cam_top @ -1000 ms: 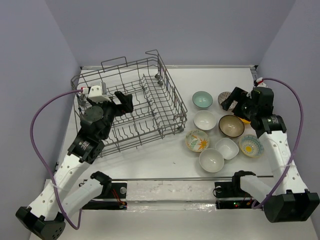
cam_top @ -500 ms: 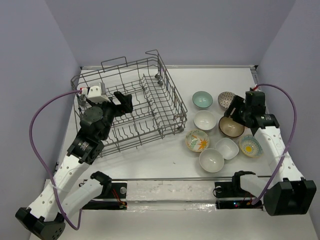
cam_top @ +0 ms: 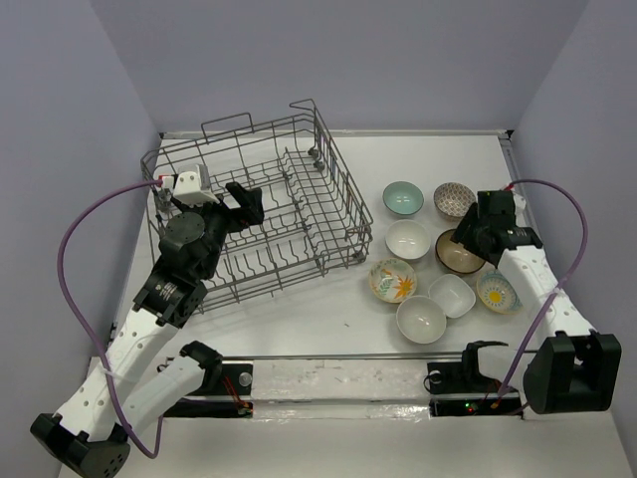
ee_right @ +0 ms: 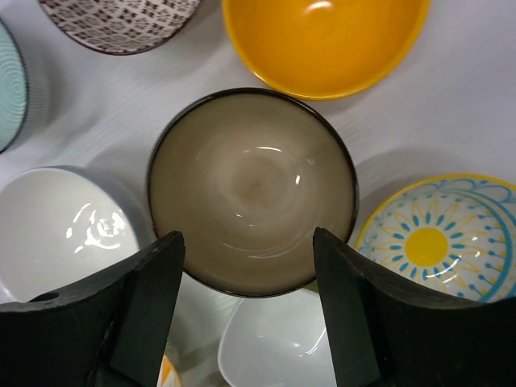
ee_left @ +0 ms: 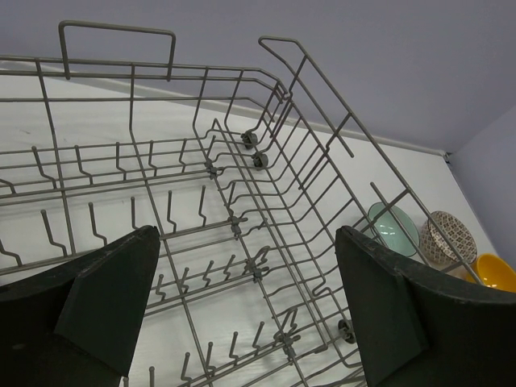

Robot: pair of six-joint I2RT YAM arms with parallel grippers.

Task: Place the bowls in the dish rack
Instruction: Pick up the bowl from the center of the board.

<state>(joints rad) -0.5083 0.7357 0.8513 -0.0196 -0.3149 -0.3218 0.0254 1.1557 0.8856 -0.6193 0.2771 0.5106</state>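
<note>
White table (ee_right: pixel 451 121), brown bowl (ee_right: pixel 252 191) below right claw (ee_right: pixel 248 239), between its jaws

Bright, even overhead light, all views. Soft shadow right of brown bowl (ee_right: pixel 252 189) on counter (ee_right: pixel 484 97). Small glare spots inside it and white bowl (ee_right: pixel 68 230). Focus sharp throughout.
</note>
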